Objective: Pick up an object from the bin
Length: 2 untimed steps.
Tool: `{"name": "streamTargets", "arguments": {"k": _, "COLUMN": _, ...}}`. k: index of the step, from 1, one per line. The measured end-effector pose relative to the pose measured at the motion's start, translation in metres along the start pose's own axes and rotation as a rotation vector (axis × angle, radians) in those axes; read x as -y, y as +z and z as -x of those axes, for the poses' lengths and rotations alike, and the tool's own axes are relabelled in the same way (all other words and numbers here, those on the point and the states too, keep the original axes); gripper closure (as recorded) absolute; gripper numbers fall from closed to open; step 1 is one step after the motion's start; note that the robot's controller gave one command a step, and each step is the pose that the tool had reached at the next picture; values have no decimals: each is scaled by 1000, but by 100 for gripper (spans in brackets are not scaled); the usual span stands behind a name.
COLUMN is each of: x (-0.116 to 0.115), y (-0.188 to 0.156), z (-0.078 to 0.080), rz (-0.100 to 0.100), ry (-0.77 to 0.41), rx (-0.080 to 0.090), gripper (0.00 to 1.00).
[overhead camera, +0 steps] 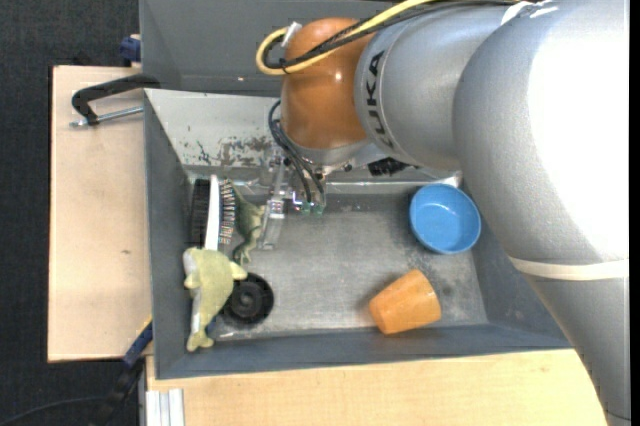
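Since the gripper [270, 212], whether apart or together you cannot tell, hangs just beside the black-and-white bristle brush [210, 210] by the left wall of the grey metal bin [166, 244], centre over it, avoiding the limp yellow-green toy [206, 282].

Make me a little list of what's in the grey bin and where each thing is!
bin: grey metal
blue bowl: right side, upright
orange cup: lower middle, lying on its side
brush: by the left wall, black bristles
yellow floppy thing: lower left corner
black round thing: right beside the yellow one
arm: reaches in from the right, its end near the brush
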<state>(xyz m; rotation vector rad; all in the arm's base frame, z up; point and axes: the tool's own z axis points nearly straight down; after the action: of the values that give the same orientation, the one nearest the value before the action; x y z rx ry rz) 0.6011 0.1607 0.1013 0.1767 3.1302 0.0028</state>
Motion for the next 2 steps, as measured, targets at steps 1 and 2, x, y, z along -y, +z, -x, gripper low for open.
{"name": "streamTargets", "arguments": {"k": 1, "x": 1, "y": 32, "z": 1, "rz": -2, "ry": -69, "rx": -8, "gripper": 0}}
{"name": "streamTargets", "arguments": {"k": 2, "x": -8, "y": 30, "z": -1, "rz": 1, "ry": -357, "rx": -4, "gripper": 0}}
